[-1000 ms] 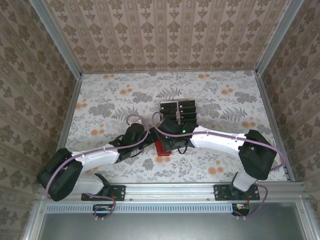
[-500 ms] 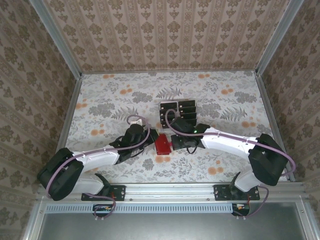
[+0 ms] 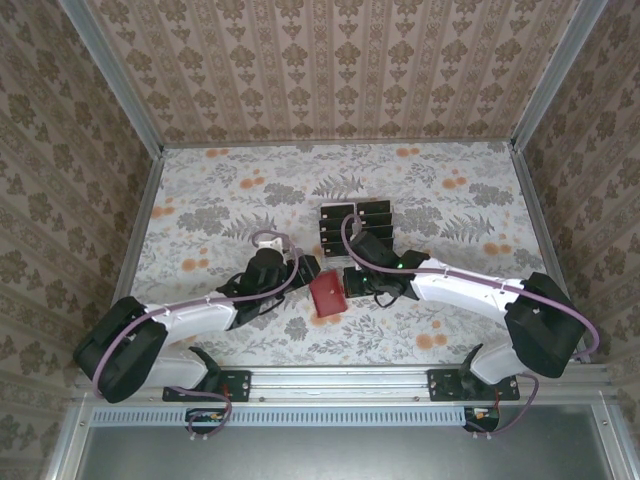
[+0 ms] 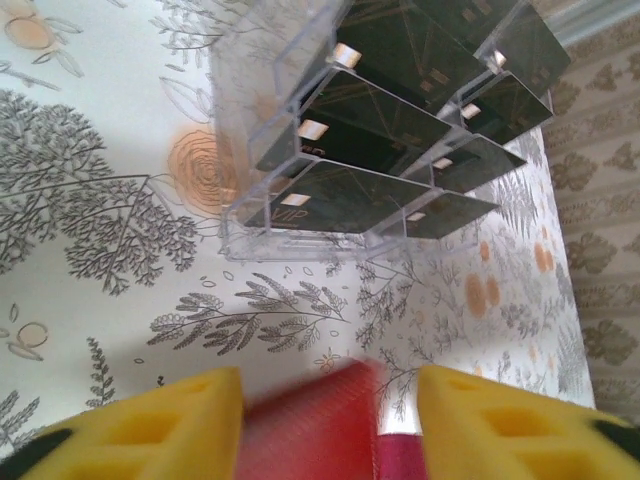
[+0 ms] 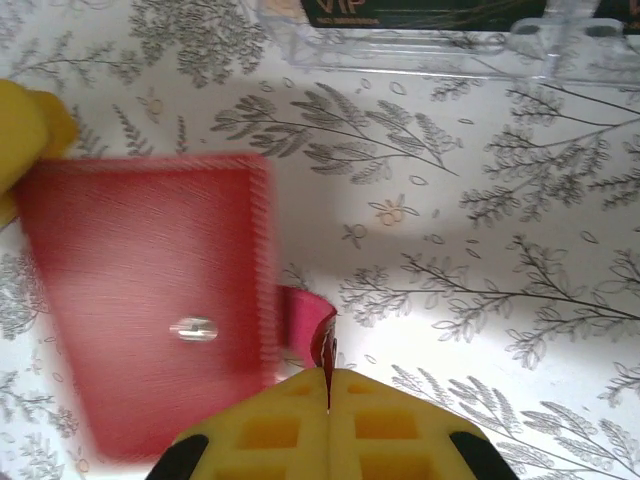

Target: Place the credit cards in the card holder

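From above, the card holder (image 3: 327,293) is held up, closed, above the middle of the floral table (image 3: 220,200). It is at 7 o'clock of the clear rack (image 3: 324,226) holding the credit cards (image 3: 372,218). The left gripper (image 3: 303,270) sits at its 10 o'clock, the right gripper (image 3: 347,288) at its 3 o'clock.

The right wrist view adds those fingers pressed together on the holder's red tab (image 5: 305,335), and a silver snap (image 5: 193,328) on its grained face.

In the left wrist view, yellow fingers (image 4: 150,420) stand apart astride a blurred red edge; whether they clamp it I cannot tell.
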Robot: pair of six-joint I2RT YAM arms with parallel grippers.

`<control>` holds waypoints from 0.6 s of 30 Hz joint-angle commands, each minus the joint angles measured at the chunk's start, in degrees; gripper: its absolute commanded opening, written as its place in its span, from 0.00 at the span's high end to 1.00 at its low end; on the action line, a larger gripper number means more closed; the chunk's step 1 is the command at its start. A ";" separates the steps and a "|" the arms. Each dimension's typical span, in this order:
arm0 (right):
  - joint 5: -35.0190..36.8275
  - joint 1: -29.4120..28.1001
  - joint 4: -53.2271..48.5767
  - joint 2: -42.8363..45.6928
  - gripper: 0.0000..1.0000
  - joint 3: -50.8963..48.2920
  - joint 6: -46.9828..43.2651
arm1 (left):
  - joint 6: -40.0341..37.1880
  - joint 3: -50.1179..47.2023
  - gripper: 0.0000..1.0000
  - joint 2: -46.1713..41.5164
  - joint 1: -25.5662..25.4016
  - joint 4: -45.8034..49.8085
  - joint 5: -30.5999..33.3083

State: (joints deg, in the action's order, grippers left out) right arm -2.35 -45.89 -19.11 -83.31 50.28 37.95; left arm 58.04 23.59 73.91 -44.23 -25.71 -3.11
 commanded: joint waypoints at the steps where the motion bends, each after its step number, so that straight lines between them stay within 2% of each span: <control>1: -3.56 0.27 1.79 0.68 1.00 1.13 1.05 | -1.77 -1.00 0.37 0.23 1.30 2.37 0.92; 8: -5.67 0.24 1.95 2.98 1.00 2.69 1.90 | -5.18 1.66 0.27 -2.69 2.19 10.43 -0.20; 18: -6.37 0.19 1.27 6.04 1.00 4.15 2.69 | -5.14 3.96 0.24 -1.69 1.88 10.66 -2.51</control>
State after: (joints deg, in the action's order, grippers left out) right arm -7.79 -45.89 -17.98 -78.59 52.95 39.53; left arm 54.13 25.47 72.25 -42.28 -15.57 -4.58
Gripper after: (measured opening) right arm 0.043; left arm 0.761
